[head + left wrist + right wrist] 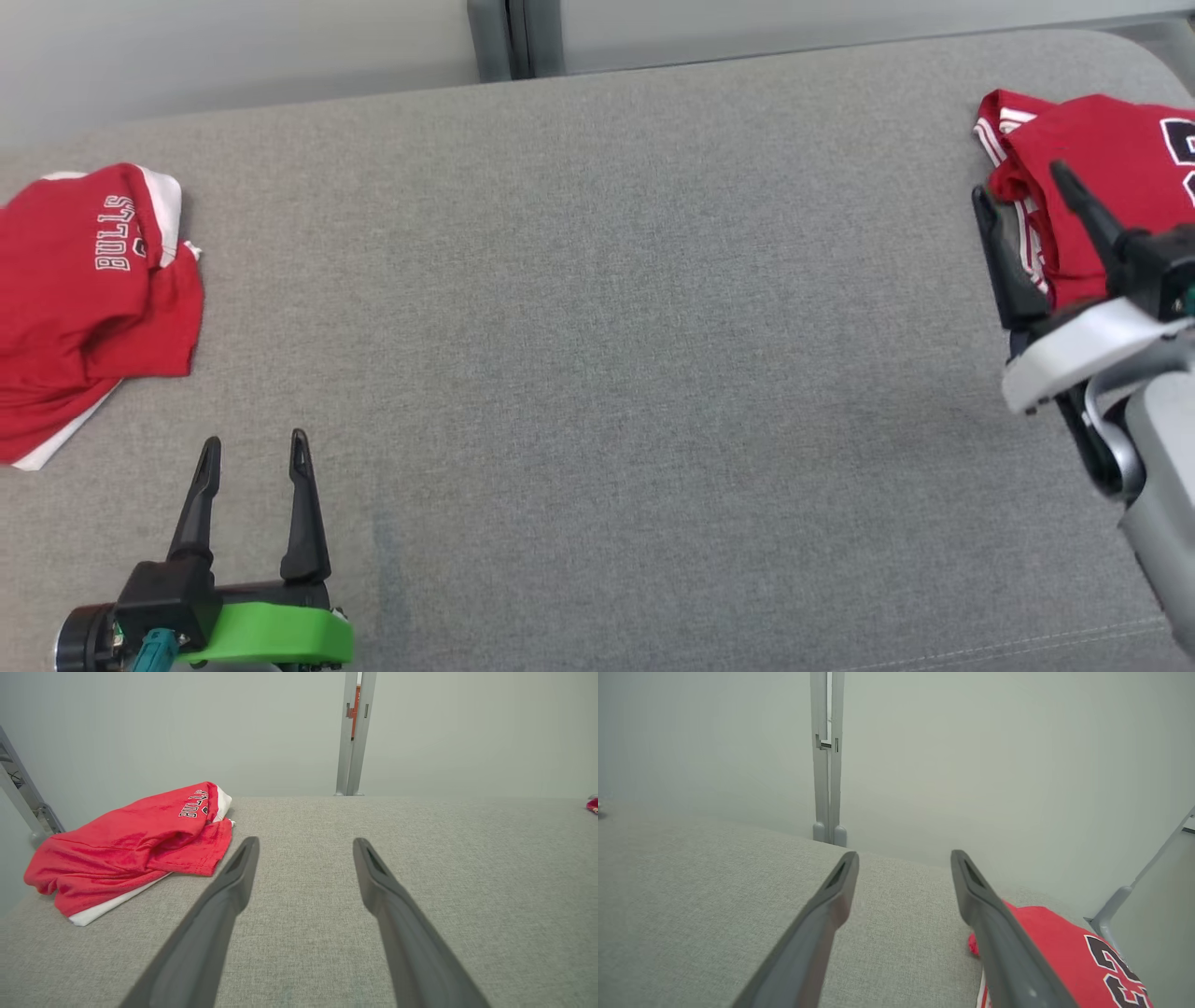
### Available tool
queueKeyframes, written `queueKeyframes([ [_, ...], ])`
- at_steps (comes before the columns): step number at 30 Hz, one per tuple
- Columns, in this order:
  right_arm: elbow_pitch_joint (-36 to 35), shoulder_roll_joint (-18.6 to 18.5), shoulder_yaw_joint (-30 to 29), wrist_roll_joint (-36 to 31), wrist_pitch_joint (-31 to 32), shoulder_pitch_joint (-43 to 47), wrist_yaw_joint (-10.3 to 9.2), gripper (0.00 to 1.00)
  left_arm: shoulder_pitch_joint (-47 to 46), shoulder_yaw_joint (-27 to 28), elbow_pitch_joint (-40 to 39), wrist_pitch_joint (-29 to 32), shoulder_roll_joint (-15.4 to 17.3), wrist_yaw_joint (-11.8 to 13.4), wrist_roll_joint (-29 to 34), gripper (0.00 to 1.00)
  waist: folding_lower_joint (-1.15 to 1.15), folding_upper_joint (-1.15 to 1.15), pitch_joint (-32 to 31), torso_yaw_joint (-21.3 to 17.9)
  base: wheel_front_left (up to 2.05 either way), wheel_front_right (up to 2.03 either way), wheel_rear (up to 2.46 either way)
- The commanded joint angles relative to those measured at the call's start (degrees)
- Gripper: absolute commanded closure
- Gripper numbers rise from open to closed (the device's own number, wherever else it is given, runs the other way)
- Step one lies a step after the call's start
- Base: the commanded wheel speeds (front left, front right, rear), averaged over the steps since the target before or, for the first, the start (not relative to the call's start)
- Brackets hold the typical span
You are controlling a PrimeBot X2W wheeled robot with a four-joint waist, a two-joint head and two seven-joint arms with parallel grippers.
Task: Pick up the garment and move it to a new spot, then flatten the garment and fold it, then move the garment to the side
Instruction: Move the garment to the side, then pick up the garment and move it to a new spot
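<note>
Grey fabric worktop [597,327]. Red BULLS garment [84,308] lies bunched at the worktop's left edge, white trim showing. Second red garment [1111,159] w/ black numerals sits at its far right corner. Left tool [256,441] is spread wide and empty over the near-left area. Right tool [1018,180] is spread wide too, empty, at the second garment's edge.

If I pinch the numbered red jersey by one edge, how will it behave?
Probably floppy: the numbered red jersey lies in soft bunched folds, so it should drape and unfold. Likely light: thin cloth. May drag on the woven grey surface.
</note>
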Motion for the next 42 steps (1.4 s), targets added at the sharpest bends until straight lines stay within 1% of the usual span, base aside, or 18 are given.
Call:
queueKeyframes([
  [1,-1.2,1.3,-1.2,-0.6,-0.2,3.2,-0.11,0.00,0.8,0.2,0.3,0.0,0.0,-0.4,-0.4,0.00,0.00,0.00,-3.1,1.0,0.00,0.00,0.00],
  [7,-6.8,7.0,-7.1,-2.0,-0.2,13.7,-0.11,0.00,1.7,0.4,1.3,0.0,-0.1,-0.9,-0.5,0.00,0.00,0.00,-5.1,0.9,0.00,0.00,0.00],
  [8,-8.4,8.6,-8.9,-2.4,-0.2,16.5,-0.11,0.00,1.9,0.4,1.7,0.0,-0.1,-1.1,-0.5,0.00,0.00,0.00,-6.0,0.8,0.00,0.00,0.00],
  [10,-10.5,10.6,-10.4,-3.1,-0.2,19.5,-0.11,0.00,2.2,0.8,2.0,0.0,0.0,-1.2,-0.4,0.00,0.00,0.00,-6.9,0.6,0.00,0.00,0.00],
  [15,-13.0,13.6,-13.0,-4.1,-0.2,25.1,-0.11,0.00,3.2,1.2,3.1,0.0,-0.1,-1.8,-0.1,0.00,0.00,0.00,-9.5,0.6,0.00,0.00,0.00],
  [20,-14.9,16.1,-14.6,-5.0,-0.2,29.2,-0.10,0.00,3.8,1.4,3.2,0.0,-0.1,-2.1,-0.3,0.00,0.00,0.00,-10.6,1.0,0.00,0.00,0.00],
  [28,-15.8,18.0,-14.5,-6.0,-0.2,32.0,-0.10,0.00,4.0,1.8,3.7,0.0,-0.1,-2.3,-0.5,0.00,0.00,0.00,-11.3,1.5,0.00,0.00,0.00],
  [42,-15.2,18.2,-14.0,-6.1,-0.2,32.1,-0.10,0.00,3.3,2.6,4.6,0.0,-0.1,-2.5,0.2,0.00,0.00,0.00,-11.5,2.7,0.00,0.00,0.00],
])
